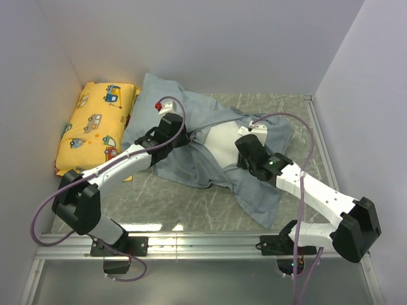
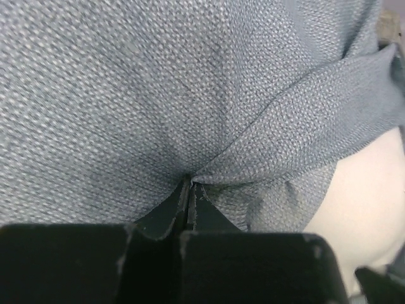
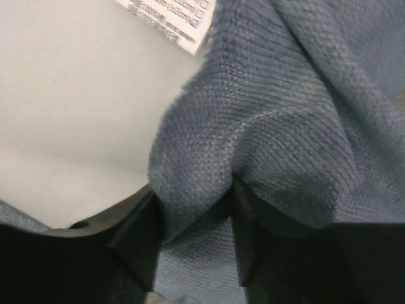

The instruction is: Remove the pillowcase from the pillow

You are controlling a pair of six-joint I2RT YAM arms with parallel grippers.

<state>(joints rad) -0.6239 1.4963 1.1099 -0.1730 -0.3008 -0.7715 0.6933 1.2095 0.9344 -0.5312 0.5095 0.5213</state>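
Note:
The pillowcase [image 1: 191,162] is a blue-grey fabric cover, rumpled across the middle of the table. A patch of the white pillow [image 1: 226,143] shows through its opening between my two grippers. My left gripper [image 1: 183,135] is shut on a pinched fold of the pillowcase [image 2: 126,95]; its jaws meet at the pinch [image 2: 190,182], and the pillow [image 2: 373,209] shows to the right. My right gripper [image 1: 243,152] [image 3: 193,215] is closing on a thick fold of the pillowcase [image 3: 285,114] between its jaws, beside the pillow [image 3: 76,107] and its printed tag [image 3: 171,19].
A yellow vehicle-print cushion [image 1: 95,124] lies at the far left against the wall. White walls close in the left, back and right sides. The marbled table surface [image 1: 172,197] shows in front of the fabric.

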